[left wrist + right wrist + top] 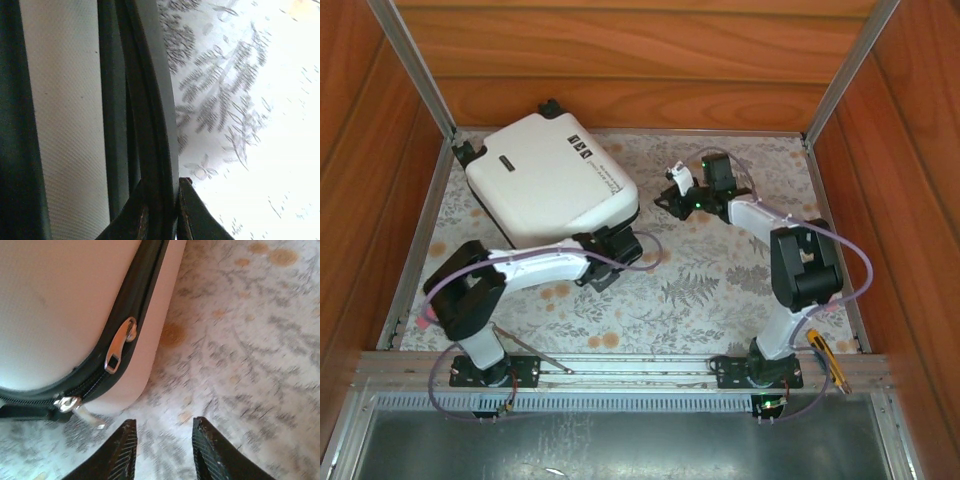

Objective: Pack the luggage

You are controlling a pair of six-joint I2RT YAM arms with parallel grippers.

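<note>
Left gripper clamps the luggage rim; right gripper parted, empty, by zipper pull.

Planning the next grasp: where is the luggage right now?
Top view: the luggage lies flat at the far left of the table, the left gripper at its near-right corner.
</note>
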